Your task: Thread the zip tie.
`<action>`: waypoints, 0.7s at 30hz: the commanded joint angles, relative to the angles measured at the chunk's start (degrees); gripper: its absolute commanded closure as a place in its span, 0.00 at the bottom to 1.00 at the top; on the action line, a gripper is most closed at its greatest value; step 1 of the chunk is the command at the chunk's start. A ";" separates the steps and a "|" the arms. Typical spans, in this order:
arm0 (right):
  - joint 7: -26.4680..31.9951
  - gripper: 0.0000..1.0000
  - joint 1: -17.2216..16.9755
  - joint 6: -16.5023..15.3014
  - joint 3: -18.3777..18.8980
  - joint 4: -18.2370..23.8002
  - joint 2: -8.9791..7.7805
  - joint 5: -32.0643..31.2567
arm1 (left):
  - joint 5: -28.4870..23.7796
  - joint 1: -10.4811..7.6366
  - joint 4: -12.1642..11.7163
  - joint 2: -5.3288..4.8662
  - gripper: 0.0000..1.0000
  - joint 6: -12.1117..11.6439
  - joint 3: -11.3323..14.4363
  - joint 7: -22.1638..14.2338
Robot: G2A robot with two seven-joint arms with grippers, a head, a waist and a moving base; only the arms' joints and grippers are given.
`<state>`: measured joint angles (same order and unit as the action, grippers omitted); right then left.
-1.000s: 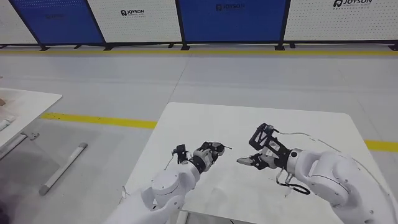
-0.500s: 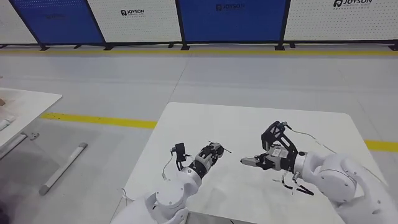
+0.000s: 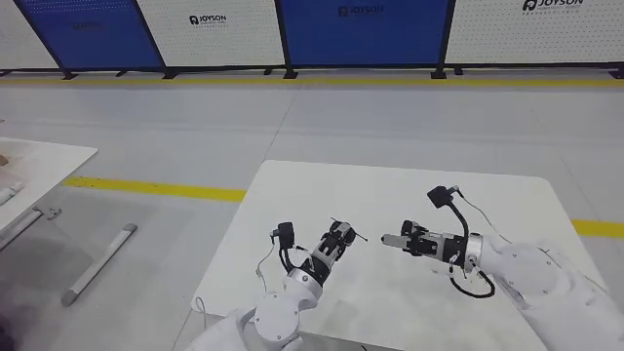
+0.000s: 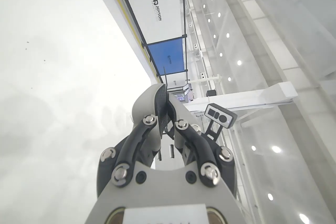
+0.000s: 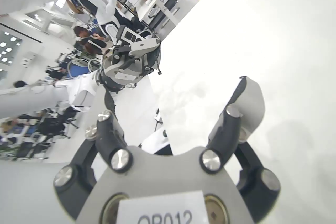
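Observation:
A thin black zip tie sticks out past the fingertips of my left gripper, which is shut on it above the white table. In the left wrist view the zip tie rises as a narrow strip from between the closed pads of the left gripper. My right gripper points toward the left one, a short gap away. Seen from the right wrist, the right gripper is open with nothing between its fingers, and the left gripper holds the zip tie farther off.
The table's left edge lies close beside the left arm. A second white table stands across the floor at far left. Blue and white panels line the back.
The right wrist has turned and its gripper has sunk slightly, its tip shifting a little toward the right. The left gripper has nudged forward, still holding the zip tie.

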<state>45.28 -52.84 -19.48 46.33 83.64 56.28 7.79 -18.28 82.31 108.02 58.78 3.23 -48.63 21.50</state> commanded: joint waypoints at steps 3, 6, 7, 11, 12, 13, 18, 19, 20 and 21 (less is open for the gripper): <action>2.13 0.00 1.04 0.00 -1.18 -3.54 1.89 3.86 | 4.10 0.06 0.34 0.51 1.00 0.92 0.76 1.48; 3.00 0.00 1.79 0.00 -2.37 -6.70 3.47 3.99 | 4.46 -0.04 0.02 1.12 1.00 2.16 1.16 3.27; 3.25 0.00 1.96 0.00 -2.71 -7.67 3.81 4.20 | 4.35 -0.06 -0.08 1.19 1.00 2.29 1.18 3.52; 3.25 0.00 1.96 0.00 -2.71 -7.67 3.81 4.20 | 4.35 -0.06 -0.08 1.19 1.00 2.29 1.18 3.52; 3.25 0.00 1.96 0.00 -2.71 -7.67 3.81 4.20 | 4.35 -0.06 -0.08 1.19 1.00 2.29 1.18 3.52; 3.25 0.00 1.96 0.00 -2.71 -7.67 3.81 4.20 | 4.35 -0.06 -0.08 1.19 1.00 2.29 1.18 3.52; 3.25 0.00 1.96 0.00 -2.71 -7.67 3.81 4.20 | 4.35 -0.06 -0.08 1.19 1.00 2.29 1.18 3.52; 3.25 0.00 1.96 0.00 -2.71 -7.67 3.81 4.20 | 4.35 -0.06 -0.08 1.19 1.00 2.29 1.18 3.52; 3.01 0.00 1.80 0.03 -2.70 -7.59 3.83 4.23 | 4.35 -0.06 -0.08 1.19 1.00 2.29 1.18 3.52; 2.97 0.00 1.20 0.00 -2.62 -7.11 3.89 4.96 | 3.98 -0.01 -0.23 1.30 1.00 2.07 0.93 3.37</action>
<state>48.28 -51.23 -19.48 43.65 76.23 60.13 12.22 -14.02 82.26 107.89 60.01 5.45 -47.53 24.96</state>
